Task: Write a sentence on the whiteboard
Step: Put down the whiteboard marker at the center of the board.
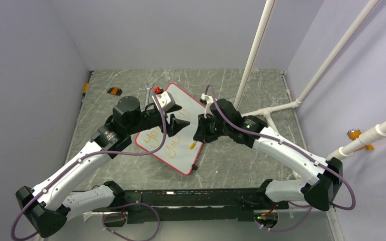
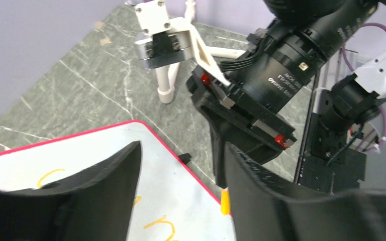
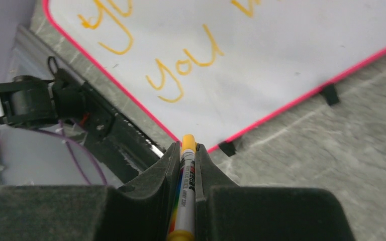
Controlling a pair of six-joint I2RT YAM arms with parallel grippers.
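Note:
The whiteboard [image 1: 187,106] lies tilted on the table, white with a pink frame. The sentence [image 1: 165,145] is orange handwriting in two lines near its lower left; a "you" [image 3: 186,68] reads clearly in the right wrist view. My right gripper [image 3: 187,148] is shut on a marker [image 3: 186,188] with a white barrel and a yellow tip. That tip [image 1: 193,145] hangs over the board's right edge. My left gripper [image 2: 183,150] hovers open over the board [image 2: 181,201] with nothing between its fingers, and the marker tip [image 2: 225,202] shows beside its right finger.
A wrench [image 1: 147,93] and a small orange-and-black piece [image 1: 114,91] lie left of the board. White pipes [image 1: 254,50] rise at the back right. Black clips [image 3: 226,148] stick out from the board's frame. Grey walls close in the table on three sides.

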